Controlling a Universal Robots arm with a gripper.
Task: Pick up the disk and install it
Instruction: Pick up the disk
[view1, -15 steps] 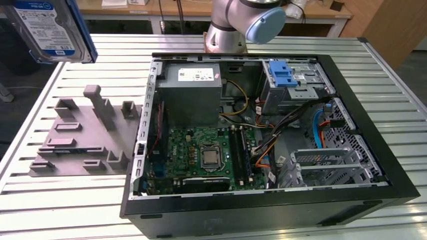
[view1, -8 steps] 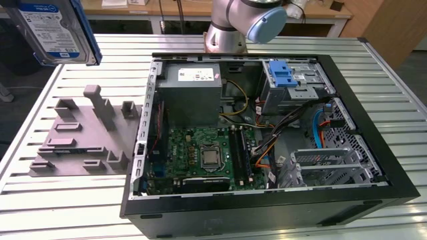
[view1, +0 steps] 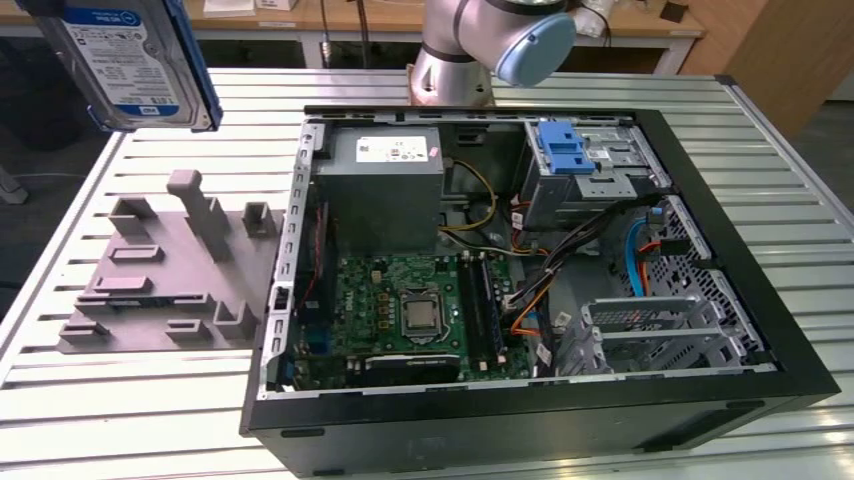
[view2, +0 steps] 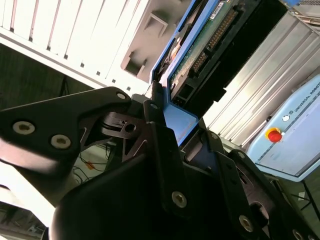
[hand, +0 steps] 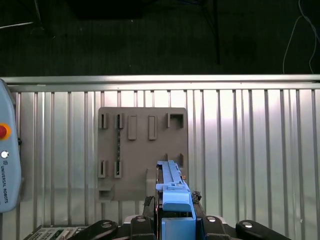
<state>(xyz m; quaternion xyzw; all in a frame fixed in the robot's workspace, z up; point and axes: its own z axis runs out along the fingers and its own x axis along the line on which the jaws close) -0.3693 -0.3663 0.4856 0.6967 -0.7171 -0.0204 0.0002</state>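
The disk (view1: 127, 60), silver-grey with a white-and-blue label and a blue carrier frame, hangs high above the table at the exterior view's left, over the grey holder (view1: 160, 270). In the first wrist view the disk (hand: 171, 182) stands edge-on above that holder (hand: 142, 150), and my gripper (hand: 172, 201) is shut on the disk. The second wrist view shows the disk's green circuit-board side (view2: 200, 55) rising from between the black fingers (view2: 156, 131) of the gripper (view2: 182, 134). The disk is lifted clear of the holder's slots.
An open computer case (view1: 287, 300) lies on the slatted metal table (view1: 134, 420), right of the holder. Inside are a grey power supply (view1: 387, 190), a blue latch on a drive cage (view1: 567, 150) and a silver bracket (view1: 654, 320). The arm's base (view1: 461, 60) stands behind the case. A pale blue pendant (hand: 7, 165) lies beside the holder.
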